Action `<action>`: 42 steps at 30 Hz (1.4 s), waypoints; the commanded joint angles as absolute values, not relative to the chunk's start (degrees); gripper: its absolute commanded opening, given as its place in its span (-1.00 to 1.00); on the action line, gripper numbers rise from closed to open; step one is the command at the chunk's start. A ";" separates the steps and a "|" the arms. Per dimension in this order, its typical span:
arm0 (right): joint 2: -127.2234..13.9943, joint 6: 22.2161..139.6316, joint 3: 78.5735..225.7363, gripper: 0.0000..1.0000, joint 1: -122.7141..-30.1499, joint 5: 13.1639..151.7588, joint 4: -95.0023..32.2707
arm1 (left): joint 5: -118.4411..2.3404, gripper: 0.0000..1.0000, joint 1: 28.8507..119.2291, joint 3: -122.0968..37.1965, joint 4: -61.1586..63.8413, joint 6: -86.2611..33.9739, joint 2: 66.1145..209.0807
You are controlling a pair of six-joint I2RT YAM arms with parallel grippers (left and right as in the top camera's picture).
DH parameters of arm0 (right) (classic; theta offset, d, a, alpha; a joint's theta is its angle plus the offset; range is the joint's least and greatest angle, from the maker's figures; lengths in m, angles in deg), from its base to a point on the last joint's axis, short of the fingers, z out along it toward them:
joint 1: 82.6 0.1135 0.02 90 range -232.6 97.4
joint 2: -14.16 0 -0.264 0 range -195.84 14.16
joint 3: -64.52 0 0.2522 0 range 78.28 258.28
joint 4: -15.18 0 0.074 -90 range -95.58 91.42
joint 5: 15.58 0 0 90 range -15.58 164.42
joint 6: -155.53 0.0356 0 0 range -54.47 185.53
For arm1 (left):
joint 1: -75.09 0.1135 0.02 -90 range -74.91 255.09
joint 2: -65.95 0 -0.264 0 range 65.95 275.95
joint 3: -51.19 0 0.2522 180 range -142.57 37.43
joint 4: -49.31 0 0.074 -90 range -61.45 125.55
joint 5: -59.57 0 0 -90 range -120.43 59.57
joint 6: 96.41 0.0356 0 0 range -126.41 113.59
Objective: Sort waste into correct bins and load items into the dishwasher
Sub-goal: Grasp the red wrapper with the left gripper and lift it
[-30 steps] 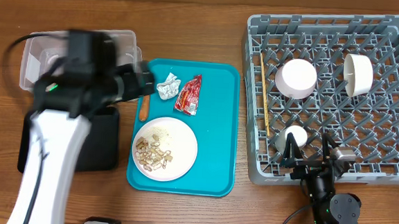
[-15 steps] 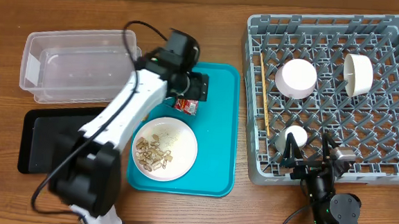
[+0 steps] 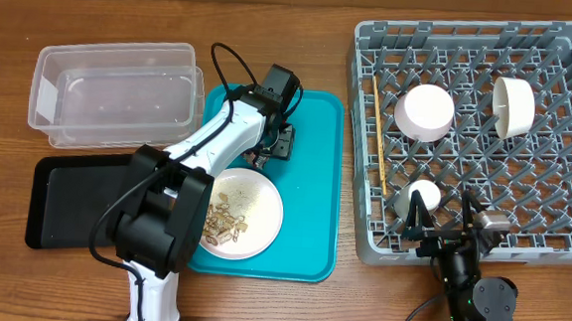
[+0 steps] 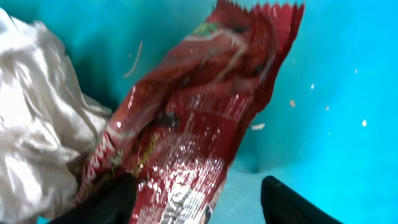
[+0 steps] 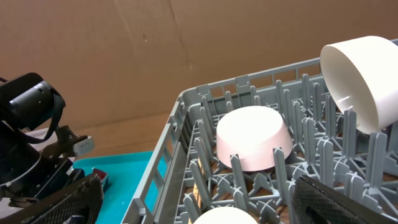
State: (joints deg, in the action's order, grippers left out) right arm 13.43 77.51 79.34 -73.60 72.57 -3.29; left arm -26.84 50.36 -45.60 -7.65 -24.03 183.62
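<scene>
The red snack wrapper [image 4: 193, 124] lies flat on the floor of the teal tray [image 3: 314, 192], in its upper left part, and your left tool [image 4: 199, 205] is right over it. In the left wrist view its long axis runs on a slant, from the serrated end at upper right down to lower left. That lower end sits between the two dark fingers [image 4: 292, 199], which stand apart and grip nothing. So the tool is open and straddles the wrapper near one end, with its closing line crossing the axis at an angle, not square.

Watch the left side: the crumpled paper ball [image 4: 37, 118] touches the wrapper there, close by the left finger, and I judge that closing could catch both. To the right the tray floor is bare, so you have room to shift that way.

From overhead, the clear tub [image 3: 121, 91] and the black tray [image 3: 64, 207] sit on the surface just beyond the teal tray's left rim. Your right tool [image 3: 441, 222], fingers spread and empty, hangs over the near edge of the dish rack [image 3: 493, 34], well apart from the wrapper, so the left arm is the nearer one.
</scene>
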 commanded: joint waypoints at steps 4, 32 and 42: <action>13.99 77.54 78.73 1.00 -73.89 72.61 -3.12 | -32.70 0.27 49.92 -48.70 -11.59 -24.06 182.87; 13.99 77.54 78.73 1.00 -73.89 72.64 -3.12 | -20.72 0.34 54.12 -45.09 -12.09 -22.77 182.83; 13.99 77.54 78.73 1.00 -73.89 72.61 -3.12 | -26.86 0.29 52.39 -41.36 -6.69 -19.84 182.85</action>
